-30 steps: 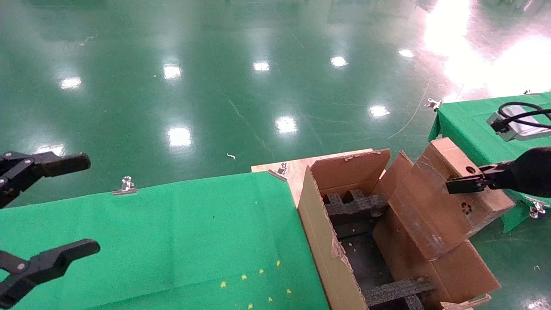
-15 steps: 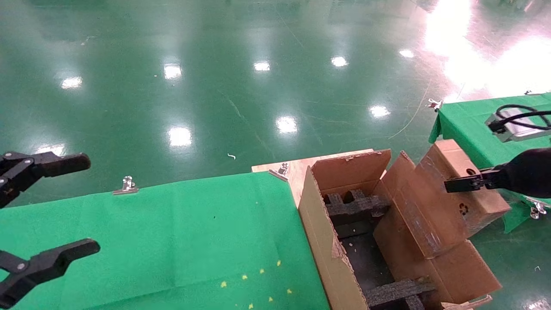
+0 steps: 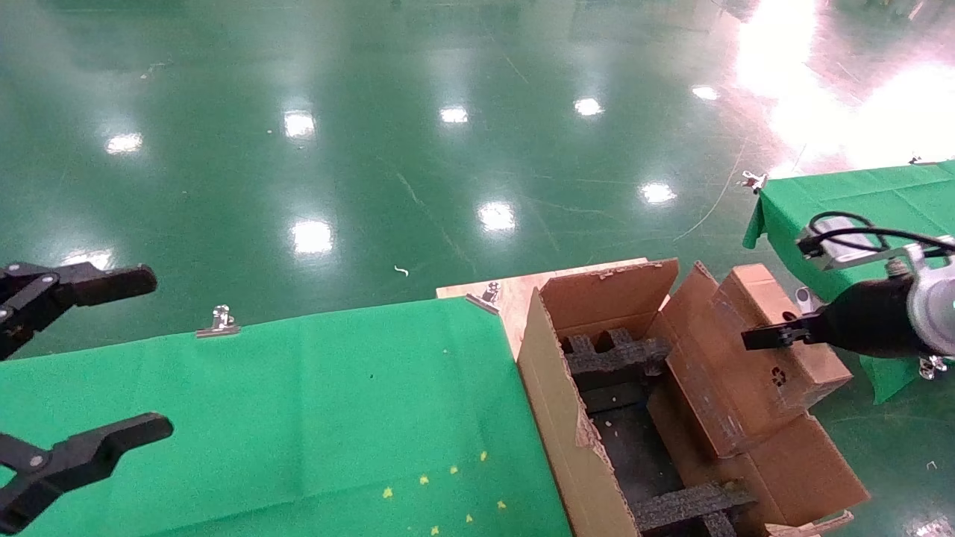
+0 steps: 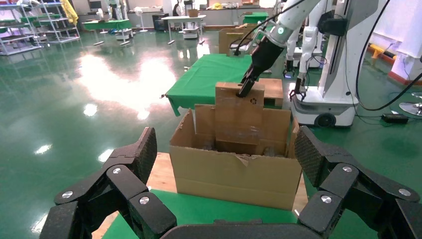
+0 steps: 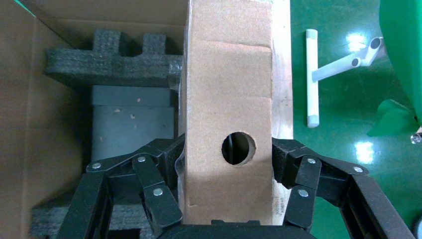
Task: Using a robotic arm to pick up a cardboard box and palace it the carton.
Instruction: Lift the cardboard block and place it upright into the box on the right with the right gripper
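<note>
Cardboard box (image 3: 753, 350), small, brown and closed, hangs tilted over the right side of the carton (image 3: 567, 418), its lower end down among the carton's upright flaps and its upper end leaning out past the right flap. A round hole and a small black recycling mark show on its faces. In the right wrist view the cardboard box (image 5: 226, 114) fills the middle, with the right end effector (image 5: 226, 172) clamped on it from both sides at the height of the hole, fingers pressed flat against the cardboard. In the head view the right end effector (image 3: 772, 337) reaches in from the right, carried by the robotic arm (image 3: 929, 306) with its white joint, grey camera box and black cable.

Below the box, the carton stands open, black foam inserts (image 3: 612, 354) at its far and near ends and a dark floor between them. The left wrist view shows the carton (image 4: 234, 174) from the front with the cardboard box (image 4: 239, 117) standing up out of it.

The carton sits on a wooden board beside the green-covered bench (image 3: 298, 418). The left end effector (image 3: 82, 358) is parked over the bench's left edge, jaws spread wide and holding nothing. A second green bench (image 3: 821, 201) stands at the far right on the shiny green floor (image 3: 373, 112).
</note>
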Action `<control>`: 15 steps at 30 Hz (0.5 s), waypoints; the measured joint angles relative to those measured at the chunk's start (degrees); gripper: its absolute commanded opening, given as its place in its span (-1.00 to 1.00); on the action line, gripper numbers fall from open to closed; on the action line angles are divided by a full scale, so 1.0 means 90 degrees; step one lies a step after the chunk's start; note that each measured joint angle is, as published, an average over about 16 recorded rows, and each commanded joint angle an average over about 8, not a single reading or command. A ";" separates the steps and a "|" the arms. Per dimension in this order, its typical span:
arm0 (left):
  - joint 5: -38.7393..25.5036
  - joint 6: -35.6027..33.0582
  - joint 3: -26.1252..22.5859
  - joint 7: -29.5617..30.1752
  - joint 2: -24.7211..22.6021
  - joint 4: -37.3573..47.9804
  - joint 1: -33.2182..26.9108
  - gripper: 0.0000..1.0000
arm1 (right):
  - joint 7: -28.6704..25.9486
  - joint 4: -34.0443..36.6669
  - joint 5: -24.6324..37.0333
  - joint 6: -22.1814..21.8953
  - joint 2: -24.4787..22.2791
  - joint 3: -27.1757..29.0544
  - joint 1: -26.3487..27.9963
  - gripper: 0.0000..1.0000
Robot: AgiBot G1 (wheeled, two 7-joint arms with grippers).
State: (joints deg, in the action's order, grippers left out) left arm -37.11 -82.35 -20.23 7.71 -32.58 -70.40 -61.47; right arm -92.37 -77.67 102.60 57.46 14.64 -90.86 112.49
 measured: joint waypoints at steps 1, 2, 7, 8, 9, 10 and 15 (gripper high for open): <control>0.0000 0.0000 0.0000 0.0000 0.0000 0.0000 0.0000 1.00 | -0.0063 -0.0001 0.0059 -0.0050 0.0031 -0.0029 -0.0047 -1.00; 0.0000 0.0000 0.0000 0.0000 0.0000 0.0000 0.0000 1.00 | -0.0127 -0.0001 0.0119 -0.0098 0.0062 -0.0058 -0.0095 -1.00; 0.0000 0.0000 0.0000 0.0000 0.0000 0.0000 0.0000 1.00 | -0.0457 -0.0001 0.0436 -0.0307 0.0218 -0.0194 -0.0319 -1.00; 0.0000 0.0000 0.0000 0.0000 0.0000 0.0000 0.0000 1.00 | -0.0525 0.0000 0.0499 -0.0343 0.0250 -0.0220 -0.0362 -1.00; 0.0000 0.0000 0.0000 0.0000 0.0000 0.0000 0.0000 1.00 | -0.0596 0.0000 0.0563 -0.0380 0.0283 -0.0245 -0.0406 -1.00; 0.0000 0.0000 0.0000 0.0000 0.0000 0.0000 0.0000 1.00 | -0.0667 0.0001 0.0625 -0.0414 0.0315 -0.0268 -0.0447 -1.00; 0.0000 0.0000 0.0000 0.0000 0.0000 0.0000 0.0000 1.00 | -0.1024 0.0010 0.0922 -0.0589 0.0486 -0.0374 -0.0654 -1.00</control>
State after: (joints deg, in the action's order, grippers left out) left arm -37.11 -82.35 -20.23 7.71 -32.58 -70.40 -61.47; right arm -101.58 -77.58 110.90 52.16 19.02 -94.22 106.61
